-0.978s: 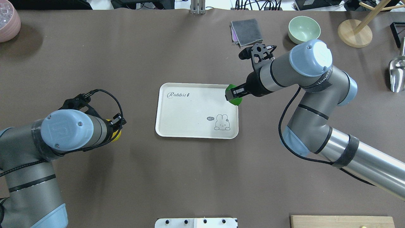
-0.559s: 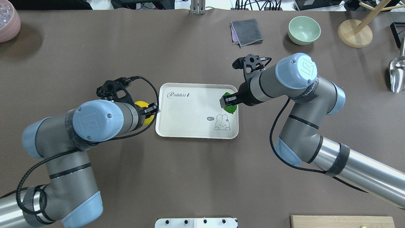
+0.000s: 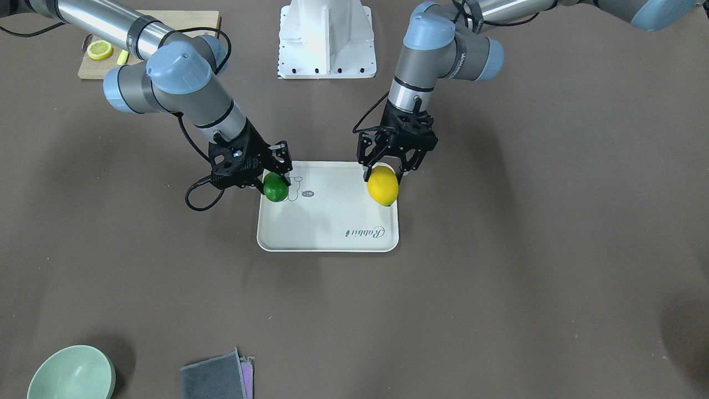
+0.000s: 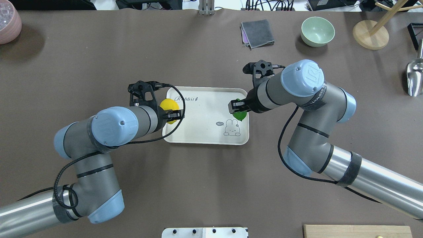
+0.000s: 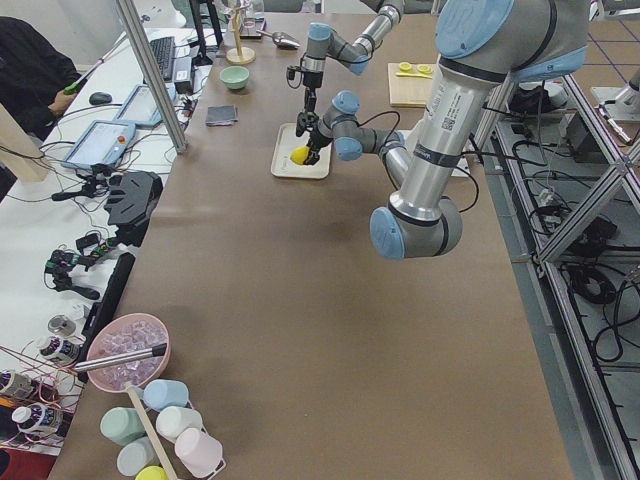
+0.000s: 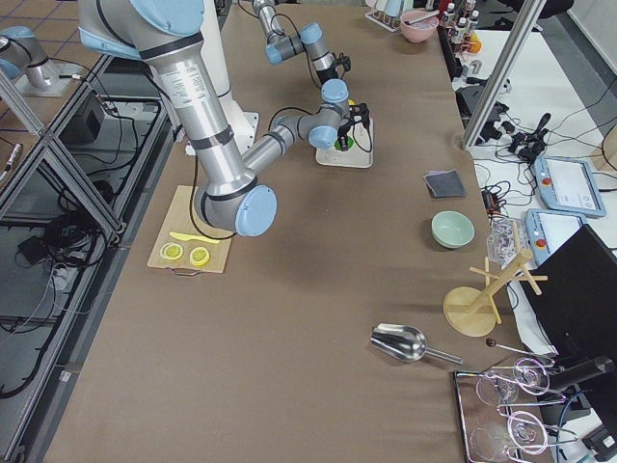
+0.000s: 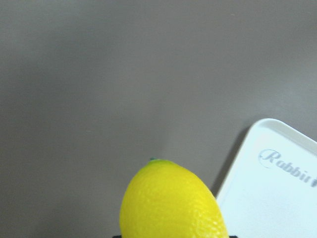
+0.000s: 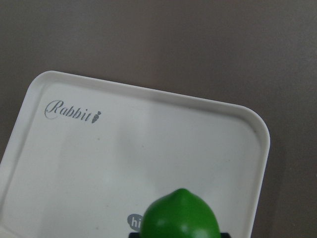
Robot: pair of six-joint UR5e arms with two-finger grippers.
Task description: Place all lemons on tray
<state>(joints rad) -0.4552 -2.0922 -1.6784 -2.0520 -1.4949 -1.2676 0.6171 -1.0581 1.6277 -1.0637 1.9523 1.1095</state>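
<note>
The cream tray (image 4: 198, 119) with the rabbit drawing lies at the table's middle. My left gripper (image 4: 172, 114) is shut on the yellow lemon (image 4: 168, 105) and holds it over the tray's left edge, near the "Rabbit" script. The yellow lemon also shows in the front view (image 3: 383, 187) and the left wrist view (image 7: 171, 203). My right gripper (image 4: 236, 107) is shut on the green lemon (image 4: 240, 115) and holds it over the tray's right side, by the rabbit drawing. The green lemon also shows in the front view (image 3: 275, 188) and the right wrist view (image 8: 181, 215).
A folded grey cloth (image 4: 257, 33), a green bowl (image 4: 317, 30) and a wooden stand (image 4: 370, 34) sit at the far right. A metal scoop (image 4: 414, 77) lies at the right edge. A pink bowl (image 4: 8, 23) is far left. A bamboo board (image 3: 99, 50) holds lemon slices.
My left arm has swung right, carrying the yellow lemon from the bare table to the tray's left edge. My right gripper has moved the green lemon slightly further in over the tray.
</note>
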